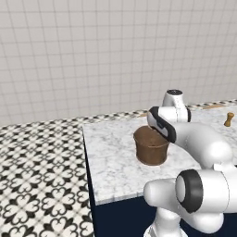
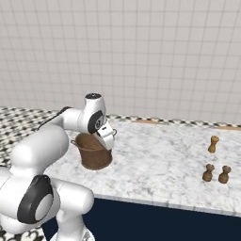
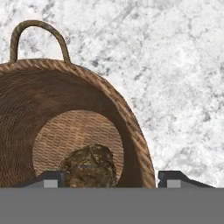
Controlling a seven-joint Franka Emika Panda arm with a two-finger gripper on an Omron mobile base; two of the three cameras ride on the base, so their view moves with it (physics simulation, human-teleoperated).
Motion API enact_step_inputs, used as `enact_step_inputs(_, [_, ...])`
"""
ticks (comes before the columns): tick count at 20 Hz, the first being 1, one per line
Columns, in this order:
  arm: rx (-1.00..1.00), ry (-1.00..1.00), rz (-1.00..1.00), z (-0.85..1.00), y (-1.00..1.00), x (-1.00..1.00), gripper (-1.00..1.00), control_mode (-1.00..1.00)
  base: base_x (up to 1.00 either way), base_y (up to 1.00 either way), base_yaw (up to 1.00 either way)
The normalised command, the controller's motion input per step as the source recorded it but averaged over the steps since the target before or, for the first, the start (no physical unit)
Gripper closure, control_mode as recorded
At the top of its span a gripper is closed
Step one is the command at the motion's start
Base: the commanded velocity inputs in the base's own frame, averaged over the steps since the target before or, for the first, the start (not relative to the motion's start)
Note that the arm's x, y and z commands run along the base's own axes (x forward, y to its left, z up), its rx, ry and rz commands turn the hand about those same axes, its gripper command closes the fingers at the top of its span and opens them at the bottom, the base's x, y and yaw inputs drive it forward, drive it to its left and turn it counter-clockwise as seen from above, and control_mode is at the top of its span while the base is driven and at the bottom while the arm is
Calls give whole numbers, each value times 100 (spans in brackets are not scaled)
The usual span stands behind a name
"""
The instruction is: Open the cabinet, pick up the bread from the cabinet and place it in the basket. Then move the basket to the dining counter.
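Basket (image 3: 65,113) straddled by my spread, released pincer (image 3: 113,179), lower centre; lifting carelessly could snag its rim and tip it.

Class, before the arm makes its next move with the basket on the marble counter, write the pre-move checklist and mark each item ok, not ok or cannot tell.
1. Bread lies inside the basket: ok.
2. Basket stands upright on the dining counter: ok.
3. Gripper jaws apart, astride the basket rim: ok.
4. Rim free of both fingertips: cannot tell.
5. Three small wooden pieces stand well away from the basket: ok.
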Motion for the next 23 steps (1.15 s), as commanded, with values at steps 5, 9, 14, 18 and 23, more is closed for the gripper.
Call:
enact_step_inputs(5, [-10, 6, 0, 94, 3, -28, -100, -100, 0, 0, 0])
enact_step_inputs(9, [-17, -2, 5, 92, 13, -75, -100, -100, 0, 0, 0])
enact_step_inputs(14, [-13, -16, 17, 83, 41, -100, -100, -100, 0, 0, 0])
enact_step_inputs(18, [0, -9, 13, 53, 38, -88, -100, -100, 0, 0, 0])
enact_step_inputs(23, [0, -4, 8, 9, 14, -65, -100, -100, 0, 0, 0])
